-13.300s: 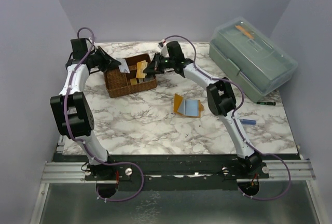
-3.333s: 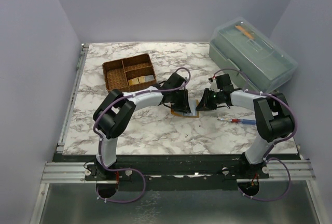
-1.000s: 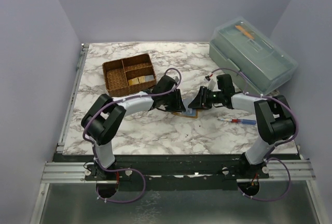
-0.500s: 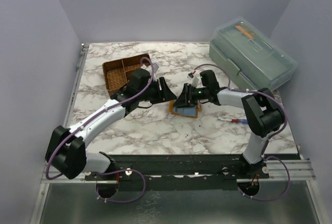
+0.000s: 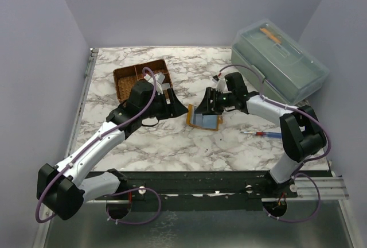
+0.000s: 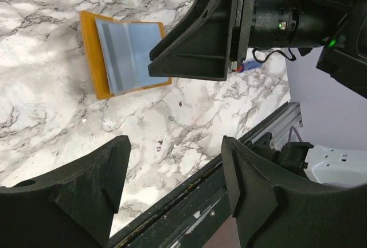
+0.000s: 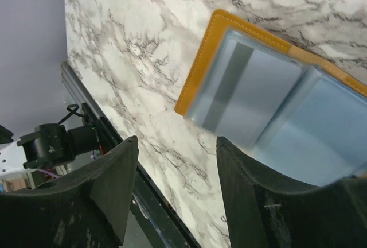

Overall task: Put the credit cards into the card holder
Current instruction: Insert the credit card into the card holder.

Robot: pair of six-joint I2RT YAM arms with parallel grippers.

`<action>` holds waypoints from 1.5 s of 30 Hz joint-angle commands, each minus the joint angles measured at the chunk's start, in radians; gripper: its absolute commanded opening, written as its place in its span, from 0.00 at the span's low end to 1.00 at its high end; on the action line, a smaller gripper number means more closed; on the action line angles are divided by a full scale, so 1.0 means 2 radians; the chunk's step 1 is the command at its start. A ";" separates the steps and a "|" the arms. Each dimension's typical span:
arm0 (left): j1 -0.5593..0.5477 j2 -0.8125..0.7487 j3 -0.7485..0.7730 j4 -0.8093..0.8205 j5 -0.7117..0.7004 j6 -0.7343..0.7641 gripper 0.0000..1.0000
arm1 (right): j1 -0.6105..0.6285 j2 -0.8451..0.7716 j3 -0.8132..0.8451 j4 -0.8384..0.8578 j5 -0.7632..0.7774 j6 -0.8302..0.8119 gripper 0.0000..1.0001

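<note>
The card holder [image 5: 205, 120] lies open on the marble table, orange-tan outside and pale blue inside. It also shows in the left wrist view [image 6: 127, 57] and the right wrist view [image 7: 269, 96]. Pale blue and grey flat faces fill its inside; I cannot tell the credit cards from pockets there. My left gripper [image 5: 179, 109] hangs open just left of it, nothing between its fingers [image 6: 80, 185]. My right gripper [image 5: 207, 101] hovers open at its far edge, its jaws empty, one finger above the card holder. The right gripper [image 6: 200, 41] faces the left wrist camera.
A brown woven divided basket [image 5: 127, 81] stands behind my left arm, partly hidden by it. A large grey-green lidded toolbox [image 5: 281, 64] fills the far right corner. A small blue-handled screwdriver [image 5: 265, 135] lies right of the card holder. The table's near edge has a black rail [image 6: 189, 202].
Both grippers have opened and moved to the card holder. The left arm swung right and toward the near edge, the right likewise. The card holder now lies open.
</note>
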 commanded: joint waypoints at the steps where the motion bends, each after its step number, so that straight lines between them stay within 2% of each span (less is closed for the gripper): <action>1: 0.004 -0.010 -0.006 -0.014 -0.008 0.004 0.71 | -0.001 -0.013 -0.025 -0.026 0.031 -0.010 0.61; 9: 0.004 0.014 -0.023 -0.010 0.008 -0.007 0.82 | -0.001 -0.017 -0.043 -0.015 0.044 -0.010 0.61; 19: 0.003 0.135 -0.005 0.030 0.016 0.004 0.88 | -0.001 -0.022 -0.051 -0.016 0.060 -0.021 0.58; 23: -0.009 0.184 0.012 0.045 0.024 0.004 0.88 | -0.006 -0.024 -0.056 -0.019 0.066 -0.028 0.51; 30: -0.032 0.235 0.033 0.052 -0.018 0.009 0.87 | -0.011 -0.012 -0.060 -0.003 0.052 -0.030 0.27; 34: -0.031 0.271 0.048 0.052 -0.051 0.019 0.83 | -0.011 0.008 -0.055 0.005 0.040 -0.034 0.25; 38: -0.030 0.311 0.065 0.052 -0.068 0.023 0.73 | -0.011 0.015 -0.053 0.006 0.044 -0.036 0.24; 45: -0.030 0.360 0.070 0.053 -0.087 0.022 0.41 | -0.015 0.013 -0.055 -0.011 0.078 -0.049 0.24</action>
